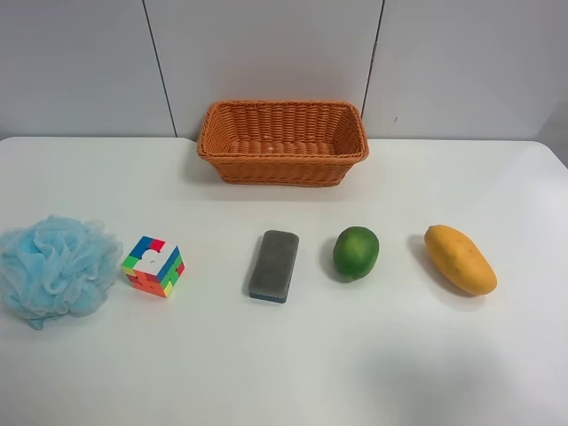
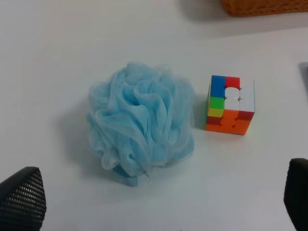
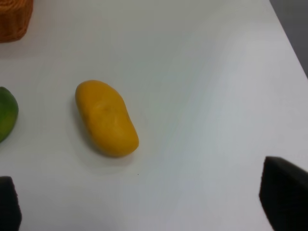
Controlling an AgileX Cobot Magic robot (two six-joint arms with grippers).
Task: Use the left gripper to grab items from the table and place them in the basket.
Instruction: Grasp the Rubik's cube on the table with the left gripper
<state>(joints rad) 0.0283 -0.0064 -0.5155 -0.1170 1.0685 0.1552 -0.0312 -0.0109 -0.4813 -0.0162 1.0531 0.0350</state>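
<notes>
Five items lie in a row on the white table (image 1: 355, 364): a light-blue bath pouf (image 1: 55, 264), a multicoloured puzzle cube (image 1: 153, 265), a grey eraser block (image 1: 273, 264), a round green fruit (image 1: 356, 252) and a yellow-orange mango (image 1: 459, 259). The orange wicker basket (image 1: 284, 170) stands behind them and looks empty. No arm shows in the exterior high view. My left gripper (image 2: 161, 192) is open and empty, above the table near the pouf (image 2: 142, 125) and the cube (image 2: 230, 104). My right gripper (image 3: 144, 197) is open and empty near the mango (image 3: 107, 118).
A grey panelled wall (image 1: 266, 53) rises behind the table. The basket's corner shows in the left wrist view (image 2: 264, 6) and in the right wrist view (image 3: 12, 19). The green fruit (image 3: 6, 113) lies beside the mango. The table's edge (image 3: 288, 38) runs close by.
</notes>
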